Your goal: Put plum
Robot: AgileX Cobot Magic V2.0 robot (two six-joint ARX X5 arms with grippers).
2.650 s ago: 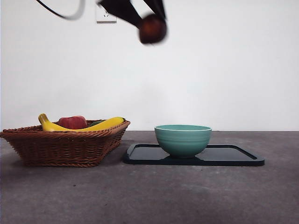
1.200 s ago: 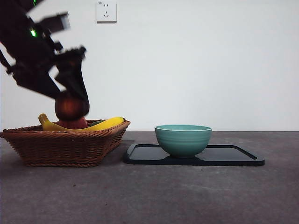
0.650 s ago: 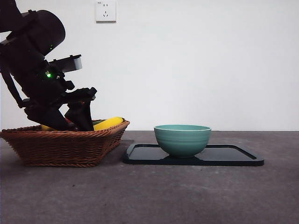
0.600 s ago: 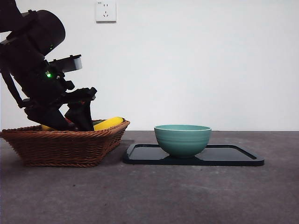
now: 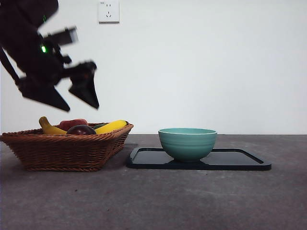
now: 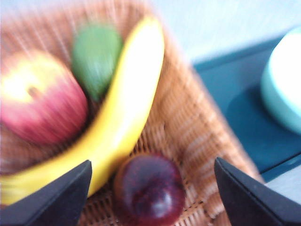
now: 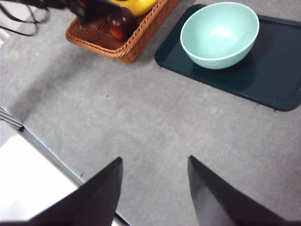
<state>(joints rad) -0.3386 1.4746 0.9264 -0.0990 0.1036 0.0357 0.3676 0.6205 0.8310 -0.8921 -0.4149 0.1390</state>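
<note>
The plum, dark maroon and glossy, lies in the wicker basket beside a banana. My left gripper hangs open a short way above it, holding nothing. In the left wrist view the plum rests on the basket floor between the spread jaws of the left gripper, touching neither. My right gripper is open and empty, high over the bare front of the table; from there the plum shows near the basket's near rim.
The basket also holds a red apple, a green fruit and the banana. To its right a teal bowl stands on a dark tray. A wall socket is behind.
The left gripper was down in the basket half a second ago; it has risen with its jaws open, and the plum stays lying in the basket.
</note>
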